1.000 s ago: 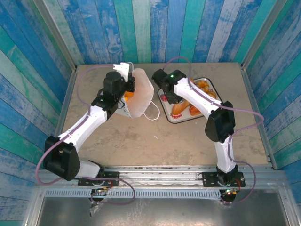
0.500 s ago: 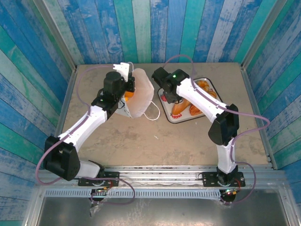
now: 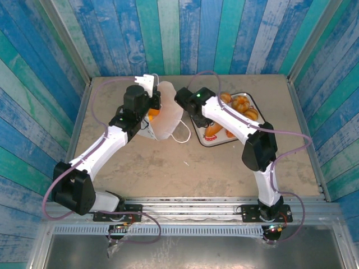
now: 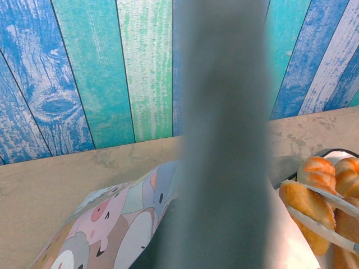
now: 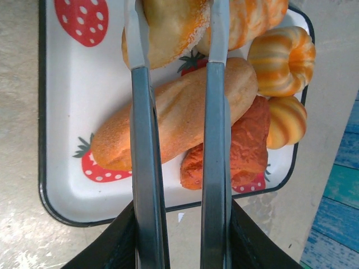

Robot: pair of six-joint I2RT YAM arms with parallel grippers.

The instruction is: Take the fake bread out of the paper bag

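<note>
The white paper bag (image 3: pixel 167 115) lies tilted at the table's back left, mouth toward the right. One orange piece of fake bread (image 3: pixel 152 112) shows inside it. My left gripper (image 3: pixel 148 84) is shut on the bag's back rim. In the left wrist view a blurred grey wall hides the jaws, with the bag's cartoon-printed side (image 4: pixel 112 218) below. My right gripper (image 3: pixel 182 100) hovers over the tray's left end. Its fingers (image 5: pixel 140 140) stand slightly apart and hold a piece of bread. Below them a long loaf (image 5: pixel 179 117), a bun (image 5: pixel 168 28) and swirled rolls (image 5: pixel 280 53) lie on the tray.
The strawberry-printed white tray (image 3: pixel 200 139) sits right of the bag with several pastries (image 3: pixel 238 103) on it. The bag's cord handle (image 3: pixel 182 134) lies on the table beside the tray. Blue plank walls close the back and both sides.
My right gripper has moved left over the tray toward the bag's mouth, uncovering more bread on the tray. The left arm and the bag have not moved.
</note>
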